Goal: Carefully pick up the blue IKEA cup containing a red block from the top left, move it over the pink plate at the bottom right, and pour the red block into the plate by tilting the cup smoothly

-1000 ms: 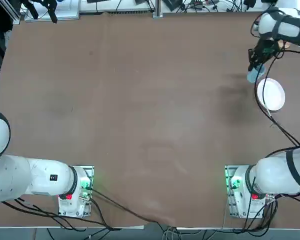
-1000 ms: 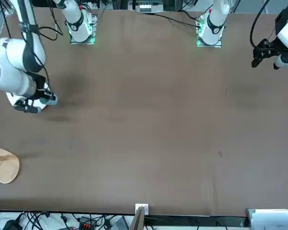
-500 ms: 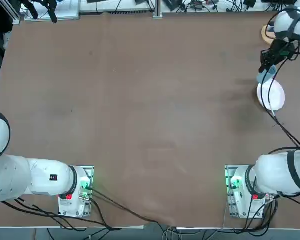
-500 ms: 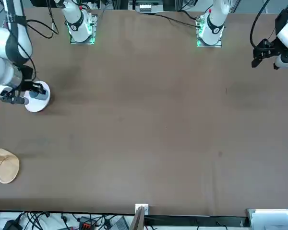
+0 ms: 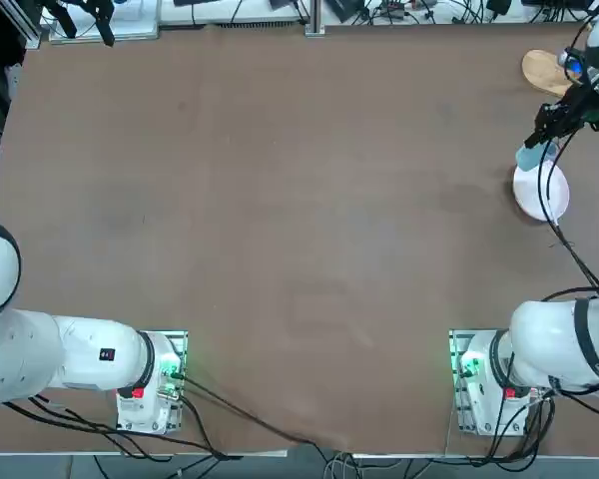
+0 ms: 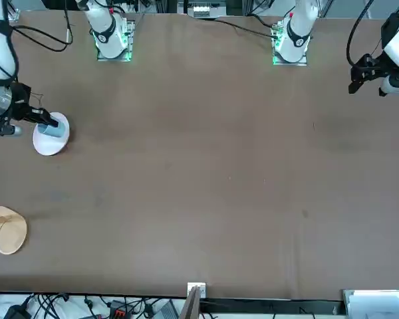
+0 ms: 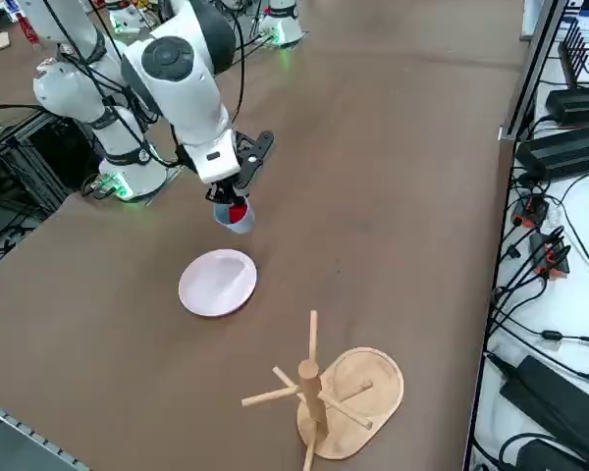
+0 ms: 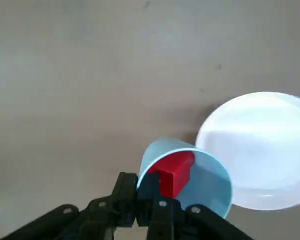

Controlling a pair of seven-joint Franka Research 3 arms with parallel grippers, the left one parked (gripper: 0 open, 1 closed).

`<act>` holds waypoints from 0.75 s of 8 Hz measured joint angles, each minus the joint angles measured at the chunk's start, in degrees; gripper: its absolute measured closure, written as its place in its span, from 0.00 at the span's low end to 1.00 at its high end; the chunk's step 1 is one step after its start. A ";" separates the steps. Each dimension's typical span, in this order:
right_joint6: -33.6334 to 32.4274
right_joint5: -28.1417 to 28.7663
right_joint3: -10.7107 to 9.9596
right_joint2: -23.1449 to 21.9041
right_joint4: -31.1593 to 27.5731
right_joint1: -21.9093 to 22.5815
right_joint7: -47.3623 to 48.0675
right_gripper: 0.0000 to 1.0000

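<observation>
My right gripper (image 7: 238, 186) is shut on the rim of the blue IKEA cup (image 7: 235, 218), pinching its wall between the fingers. The cup (image 8: 192, 177) hangs in the air, slightly tilted, with the red block (image 8: 174, 169) lying inside it. The pink plate (image 7: 217, 282) lies flat on the table, a little aside from the cup. From overhead the cup (image 5: 529, 156) sits at the plate's (image 5: 544, 193) far left edge, with the gripper (image 5: 551, 122) just beyond it. In the front view the cup (image 6: 51, 128) overlaps the plate (image 6: 52, 141).
A tan wooden oval dish with a pegged stand (image 7: 326, 387) sits beyond the plate, near the table's far right corner (image 5: 545, 70). The table's right edge runs close to the plate. Cables trail from the arm across the plate's side.
The right arm has carried the cup a short way rightward, from left of the plate to its edge. The gripper has stayed shut on the cup throughout.
</observation>
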 joint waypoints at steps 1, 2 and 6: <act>-1.15 3.12 0.01 0.13 -0.08 -1.02 -0.76 0.97; -2.65 5.95 0.00 0.42 -0.17 -2.40 -1.17 0.97; -7.89 11.60 -0.05 3.93 -0.01 -8.42 -2.89 0.97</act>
